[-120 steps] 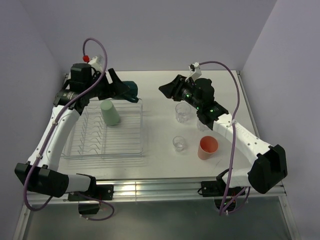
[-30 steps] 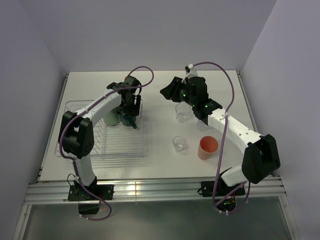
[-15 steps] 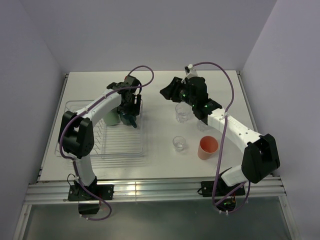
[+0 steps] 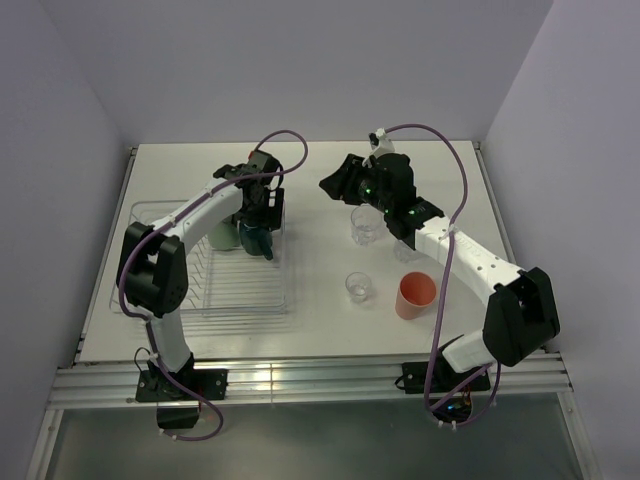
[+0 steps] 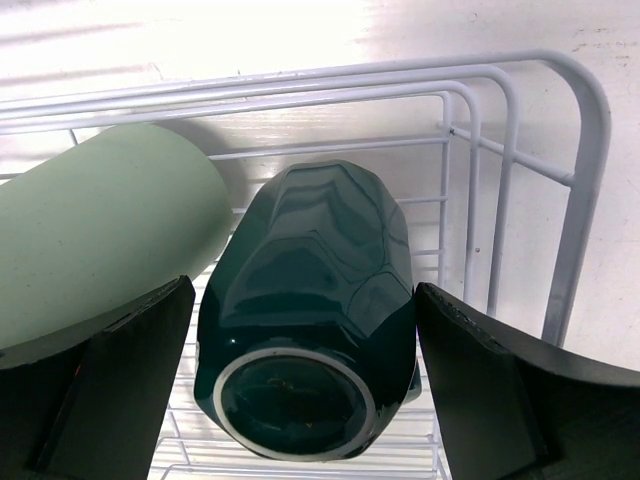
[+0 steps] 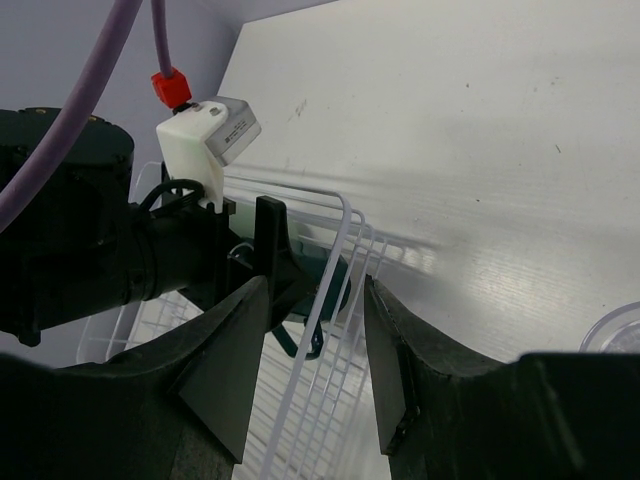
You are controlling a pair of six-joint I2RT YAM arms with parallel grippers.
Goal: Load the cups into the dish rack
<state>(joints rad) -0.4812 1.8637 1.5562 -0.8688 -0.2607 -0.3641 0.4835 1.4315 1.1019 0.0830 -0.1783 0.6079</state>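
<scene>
The dark teal mug rests base-up in the dish rack, right of the pale green tumbler. My left gripper is open and straddles the mug, a thin gap showing at its left finger. In the top view the mug and tumbler sit at the back of the rack. My right gripper is open and empty, held above the table. Two clear glasses and the salmon-pink tumbler stand on the table. The third glass is mostly hidden behind my right arm.
Through the right wrist view I see the rack's right rim and my left gripper beyond my own fingers. A glass rim shows at its right edge. Walls close the table on the left, back and right.
Four seconds ago my left gripper held the teal mug behind the rack; now the mug sits in the rack. Over the last second the arms stay still; the left jaws look slightly wider.
</scene>
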